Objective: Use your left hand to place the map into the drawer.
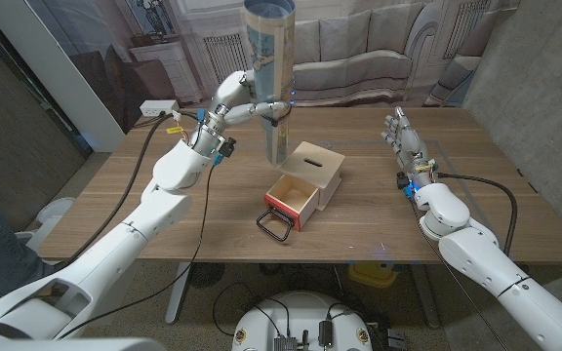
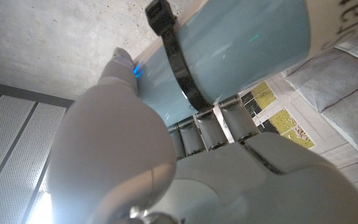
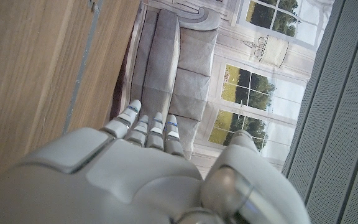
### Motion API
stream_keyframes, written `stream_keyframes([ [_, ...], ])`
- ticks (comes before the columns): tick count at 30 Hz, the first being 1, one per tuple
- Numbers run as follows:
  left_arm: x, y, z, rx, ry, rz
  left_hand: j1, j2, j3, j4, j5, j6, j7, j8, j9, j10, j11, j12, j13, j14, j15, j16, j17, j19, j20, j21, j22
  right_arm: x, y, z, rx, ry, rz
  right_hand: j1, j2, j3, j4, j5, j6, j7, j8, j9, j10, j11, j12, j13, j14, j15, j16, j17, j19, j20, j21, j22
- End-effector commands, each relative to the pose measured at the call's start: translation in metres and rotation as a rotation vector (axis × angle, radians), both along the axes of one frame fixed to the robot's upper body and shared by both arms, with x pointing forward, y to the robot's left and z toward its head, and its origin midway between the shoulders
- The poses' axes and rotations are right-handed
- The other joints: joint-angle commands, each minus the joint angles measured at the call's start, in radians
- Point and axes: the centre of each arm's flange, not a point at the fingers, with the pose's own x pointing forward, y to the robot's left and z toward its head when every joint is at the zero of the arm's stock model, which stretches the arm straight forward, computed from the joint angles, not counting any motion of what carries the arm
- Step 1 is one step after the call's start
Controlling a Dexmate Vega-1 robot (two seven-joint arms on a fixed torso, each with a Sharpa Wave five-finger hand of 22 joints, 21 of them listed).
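While the left robot hand (image 1: 245,100) grips the rolled map (image 1: 271,78) upright, the roll hangs just behind and above the open drawer (image 1: 293,202).

The map is a tall paper tube with a black band around it; I judge it light, fairly stiff along its length but easy to crush, and smooth enough to slide, so a hold around the lower middle near the band suits it, as now. The drawer is pulled out of a small wooden box (image 1: 316,171) at the middle of the wooden table (image 1: 144,205), its black handle toward the near edge. The right robot hand (image 1: 405,146) waits at the right, empty, fingers straight. A printed backdrop of a sofa and windows hangs behind.
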Motion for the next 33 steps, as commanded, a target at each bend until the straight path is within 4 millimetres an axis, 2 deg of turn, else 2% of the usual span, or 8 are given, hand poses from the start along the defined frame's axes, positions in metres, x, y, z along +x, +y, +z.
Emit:
stream_keyframes([
  [1,0.003,-0.008,-0.003,0.024,0.073,-0.136,0.063,0.072,0.009,0.000,-0.003,0.005,0.006,0.001,0.003,0.008,0.003,-0.001,0.005,0.008,-0.061,0.002,0.001,0.007,0.004,0.000,0.005,0.003,0.000,0.001,-0.006,0.007,0.005,0.005,0.005,0.003,-0.008,0.000,0.005,0.007,-0.002,0.003,0.003,0.000,0.001,0.002,0.000,0.005,-0.002,0.003,0.008,-0.015,0.000,0.005],
  [33,-0.021,-0.020,-0.010,0.012,0.195,-0.185,0.061,0.072,0.017,0.001,-0.004,0.012,0.010,0.004,0.009,0.018,0.006,0.002,0.009,0.016,-0.062,0.002,0.000,0.012,0.004,0.001,0.006,0.009,-0.001,0.007,-0.024,0.012,0.022,0.004,0.007,0.001,-0.010,0.000,0.004,0.008,-0.002,0.003,0.003,0.000,0.001,0.002,0.000,0.005,-0.003,0.003,0.010,-0.015,-0.006,0.005],
])
